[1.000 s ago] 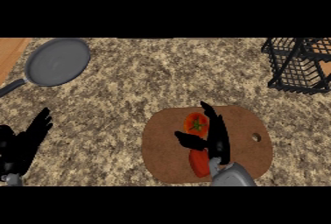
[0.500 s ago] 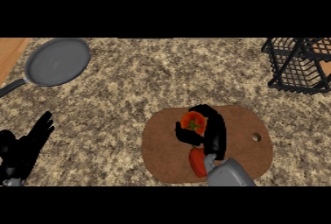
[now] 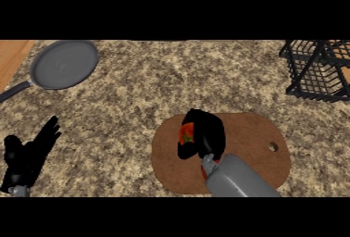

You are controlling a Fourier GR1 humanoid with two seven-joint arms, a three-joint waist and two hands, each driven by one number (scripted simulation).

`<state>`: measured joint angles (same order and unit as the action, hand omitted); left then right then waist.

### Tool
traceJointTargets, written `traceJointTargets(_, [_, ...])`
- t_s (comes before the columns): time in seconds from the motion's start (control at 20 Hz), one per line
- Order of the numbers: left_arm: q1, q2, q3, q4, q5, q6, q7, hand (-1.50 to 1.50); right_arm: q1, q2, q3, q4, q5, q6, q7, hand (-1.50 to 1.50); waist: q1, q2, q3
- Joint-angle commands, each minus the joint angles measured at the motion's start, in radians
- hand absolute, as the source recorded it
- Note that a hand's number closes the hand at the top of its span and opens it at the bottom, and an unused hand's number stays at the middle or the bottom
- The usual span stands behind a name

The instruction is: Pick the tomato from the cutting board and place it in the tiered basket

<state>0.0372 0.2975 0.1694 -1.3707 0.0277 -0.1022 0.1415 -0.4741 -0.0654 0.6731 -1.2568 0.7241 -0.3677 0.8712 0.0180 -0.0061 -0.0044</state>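
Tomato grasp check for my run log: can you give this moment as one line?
phase: grasp | right hand curled round tomato on cutting board | left hand open, resting lower left | tiered basket upper right

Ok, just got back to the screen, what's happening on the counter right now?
The right robot hand is curled round the tomato over the cutting board; I can't tell whether it is lifted. The left robot hand rests open near the lower left edge. The tiered basket sits at the far right, and a frying pan at the far left.
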Motion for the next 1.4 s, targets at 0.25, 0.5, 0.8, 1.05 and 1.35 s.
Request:
traceJointTargets(0.25, [0.043, 0.023, 0.034, -0.031, 0.024, -0.026, 0.008, 0.00, -0.188, -0.017, 0.018, -0.277, 0.230, 0.312, 0.362, 1.50, -0.026, -0.004, 0.004])
traceJointTargets(0.5, [0.022, -0.006, 0.013, -0.026, 0.006, -0.006, 0.020, 0.00, -0.288, -0.061, -0.104, -0.365, 0.312, 0.394, 0.380, 1.50, -0.025, 0.000, 0.004])
traceJointTargets(0.8, [-0.026, 0.008, 0.021, 0.026, -0.009, -0.014, 0.001, 0.00, -0.317, -0.130, -0.301, -0.505, 0.254, 0.487, 0.301, 1.50, -0.027, 0.004, 0.004])
traceJointTargets(1.05, [0.009, -0.011, 0.027, -0.006, -0.003, -0.014, 0.006, 0.00, -0.311, -0.163, -0.426, -0.466, 0.257, 0.455, 0.179, 1.50, -0.016, 0.005, 0.004])
traceJointTargets(1.35, [0.029, -0.049, 0.004, -0.001, -0.032, 0.005, -0.026, 0.00, -0.337, -0.260, -0.586, -0.229, 0.200, 0.326, -0.084, 1.50, -0.009, 0.010, 0.005])
